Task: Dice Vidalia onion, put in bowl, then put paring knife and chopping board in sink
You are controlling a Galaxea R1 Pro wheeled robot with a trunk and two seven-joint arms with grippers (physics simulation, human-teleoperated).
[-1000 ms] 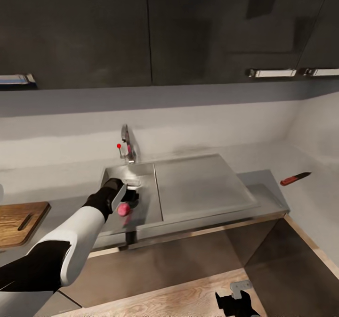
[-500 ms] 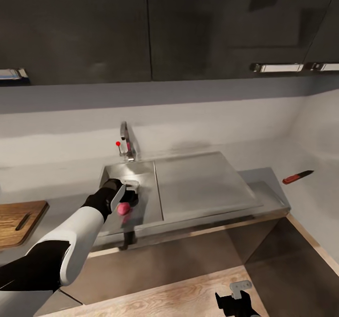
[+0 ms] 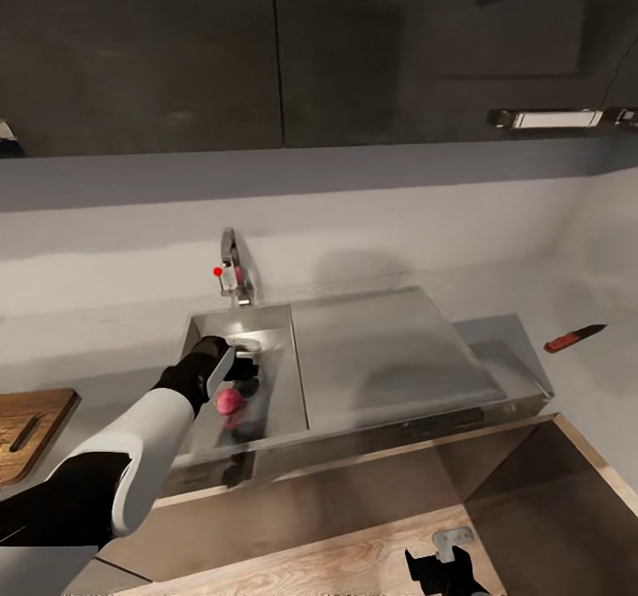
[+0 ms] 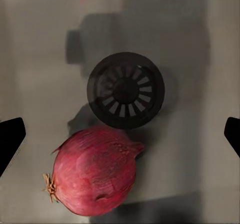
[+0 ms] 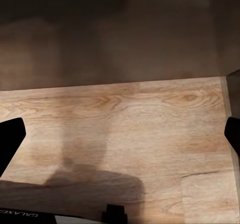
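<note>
The Vidalia onion lies on the floor of the sink, a pinkish-red bulb right beside the round drain. My left gripper hangs open inside the basin just above the onion, its dark fingertips spread wide to either side and touching nothing. The paring knife with its reddish handle lies on the countertop far right of the sink. A corner of the chopping board shows at the left edge. My right gripper hangs low and open over the wooden floor. The bowl is out of view.
The chrome tap with a red dot stands behind the basin. Dark wall cabinets hang overhead. Dark base cabinet fronts drop below the counter's front edge.
The whole head view has shifted, so the board sits further toward the left edge and the knife further right. My left gripper stays open over the onion in the basin.
</note>
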